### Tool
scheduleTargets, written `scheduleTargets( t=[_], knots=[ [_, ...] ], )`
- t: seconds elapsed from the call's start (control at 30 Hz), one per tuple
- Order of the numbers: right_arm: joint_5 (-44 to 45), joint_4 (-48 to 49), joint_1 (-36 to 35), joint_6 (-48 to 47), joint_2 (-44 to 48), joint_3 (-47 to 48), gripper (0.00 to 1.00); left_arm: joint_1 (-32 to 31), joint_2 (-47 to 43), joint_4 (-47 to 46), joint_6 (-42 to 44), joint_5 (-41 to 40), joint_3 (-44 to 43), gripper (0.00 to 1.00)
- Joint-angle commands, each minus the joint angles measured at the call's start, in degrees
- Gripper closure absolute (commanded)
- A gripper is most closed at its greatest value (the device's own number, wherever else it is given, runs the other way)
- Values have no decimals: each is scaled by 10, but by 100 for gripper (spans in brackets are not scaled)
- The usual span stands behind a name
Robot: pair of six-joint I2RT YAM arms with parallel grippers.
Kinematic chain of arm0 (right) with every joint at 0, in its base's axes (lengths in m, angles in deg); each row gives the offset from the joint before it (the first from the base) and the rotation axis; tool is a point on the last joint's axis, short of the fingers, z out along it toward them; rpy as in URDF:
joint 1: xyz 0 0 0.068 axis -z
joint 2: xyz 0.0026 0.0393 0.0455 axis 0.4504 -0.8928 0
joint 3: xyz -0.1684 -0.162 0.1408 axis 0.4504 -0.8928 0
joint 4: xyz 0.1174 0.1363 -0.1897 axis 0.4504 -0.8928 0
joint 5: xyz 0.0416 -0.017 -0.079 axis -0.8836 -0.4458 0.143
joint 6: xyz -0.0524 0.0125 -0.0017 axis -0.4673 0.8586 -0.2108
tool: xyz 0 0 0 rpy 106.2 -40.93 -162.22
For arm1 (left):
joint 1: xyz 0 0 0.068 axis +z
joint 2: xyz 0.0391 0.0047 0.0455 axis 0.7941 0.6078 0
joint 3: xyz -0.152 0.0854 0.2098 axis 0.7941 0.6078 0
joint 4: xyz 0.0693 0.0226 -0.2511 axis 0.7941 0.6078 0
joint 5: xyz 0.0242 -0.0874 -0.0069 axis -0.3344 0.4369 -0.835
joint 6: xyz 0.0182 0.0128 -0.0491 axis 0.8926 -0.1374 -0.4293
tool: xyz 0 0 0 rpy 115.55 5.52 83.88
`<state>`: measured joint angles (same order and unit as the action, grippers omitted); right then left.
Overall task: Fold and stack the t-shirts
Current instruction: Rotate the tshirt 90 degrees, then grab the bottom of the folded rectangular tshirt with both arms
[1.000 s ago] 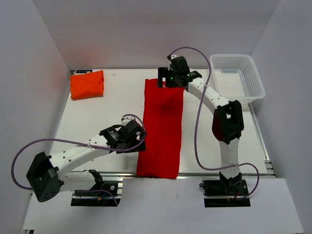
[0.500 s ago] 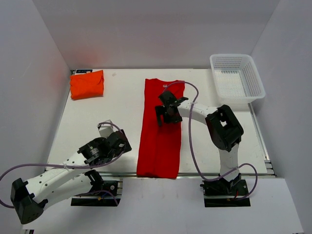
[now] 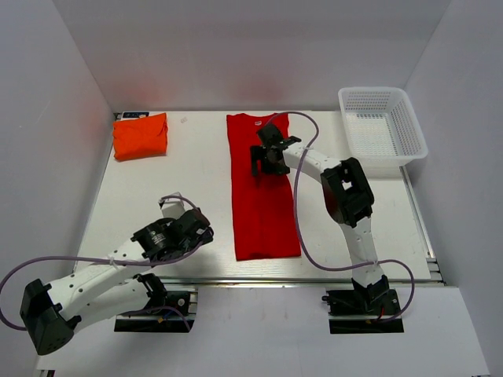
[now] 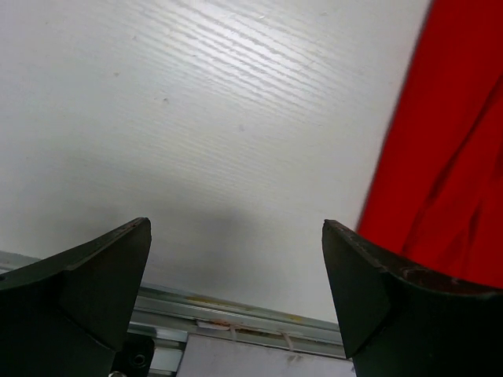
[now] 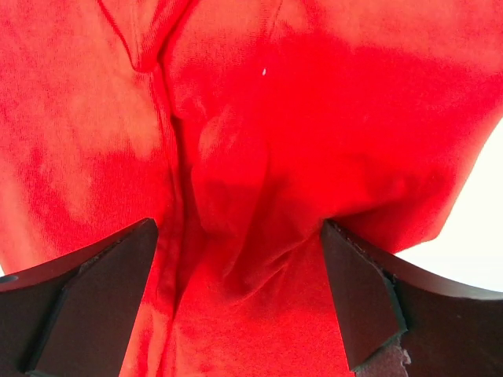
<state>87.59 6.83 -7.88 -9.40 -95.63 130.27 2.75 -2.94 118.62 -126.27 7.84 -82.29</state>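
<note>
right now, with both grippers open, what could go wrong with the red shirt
1. The right gripper rests open on a bunched ridge in the red shirt. Closing there may pinch only the top layer and pull the lengthwise fold apart.
2. The left gripper is open over bare table, off the shirt. A one-armed lift could leave the strip's near end dragging and skewed.

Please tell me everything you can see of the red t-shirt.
The red t-shirt is bright, soft-looking cloth, folded lengthwise into a long narrow strip. It lies flat on the white table, collar end away from the arms. Soft creases run along its middle. The right gripper, jaws open, is pressed down on its upper part.
</note>
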Motion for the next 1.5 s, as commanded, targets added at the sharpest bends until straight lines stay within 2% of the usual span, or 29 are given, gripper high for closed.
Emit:
scheduleTargets(
  t=[0.0, 0.07, 0.1, 0.17, 0.2, 0.27, 0.3, 0.4, 0.43, 0.47, 0.5, 0.57, 0.6, 0.7, 0.83, 0.87, 1.07, 1.2, 1.27, 1.33, 1.4, 1.47],
  knots=[
    [-50, -8, 10, -43, -27, 18, 10, 2, 3, -47, 48, 9, -28, 0],
    [-72, -1, 5, -83, -7, 19, 10, 2, 12, -99, 125, 42, -28, 0],
    [-81, -1, 1, -86, 32, 16, 10, 2, 18, -146, 144, 76, -22, 0],
    [-92, 26, -1, -94, 71, -36, 10, 2, 38, -187, 183, 100, -16, 0],
    [-115, 58, 1, -94, 139, -56, 10, -7, 72, -227, 201, 123, -16, 0],
    [-122, 82, 0, -90, 212, -146, 10, -12, 121, -238, 215, 143, -38, 0],
    [-122, 90, -1, -85, 238, -169, 10, -12, 175, -243, 234, 179, -47, 0],
    [-125, 121, 1, -59, 355, -328, 10, -19, 239, -266, 243, 226, -61, 0],
    [-113, 121, 3, -29, 421, -354, 10, -26, 252, -288, 249, 237, -61, 0],
    [-103, 121, 4, -19, 441, -425, 10, -26, 267, -301, 249, 258, -54, 0],
    [-83, 117, 2, -3, 494, -448, 10, -31, 267, -326, 249, 266, -41, 0],
    [-93, 100, 3, 16, 527, -484, 10, -31, 262, -342, 249, 281, -28, 3],
    [-93, 96, 3, 24, 542, -534, 10, -31, 250, -342, 249, 281, -23, 5],
    [-154, 114, 2, 46, 630, -621, 10, -36, 221, -342, 237, 274, 0, 8],
    [-191, 129, -1, 61, 669, -684, 10, -41, 211, -361, 227, 290, 27, 14],
    [-202, 130, 0, 62, 676, -685, 10, -41, 211, -373, 227, 295, 34, 19],
    [-212, 122, 0, 57, 662, -708, 10, -52, 233, -389, 214, 301, 48, 29],
    [-239, 128, 0, 65, 643, -724, 12, -62, 262, -385, 214, 301, 42, 40],
    [-252, 128, 0, 69, 640, -736, 14, -68, 269, -380, 209, 301, 34, 40],
    [-258, 133, 0, 72, 638, -745, 15, -68, 275, -375, 209, 296, 34, 48],
    [-262, 140, -1, 76, 634, -762, 25, -68, 281, -383, 203, 296, 34, 54],
    [-268, 148, 0, 80, 632, -766, 38, -73, 286, -377, 203, 296, 34, 68]
  ],
)
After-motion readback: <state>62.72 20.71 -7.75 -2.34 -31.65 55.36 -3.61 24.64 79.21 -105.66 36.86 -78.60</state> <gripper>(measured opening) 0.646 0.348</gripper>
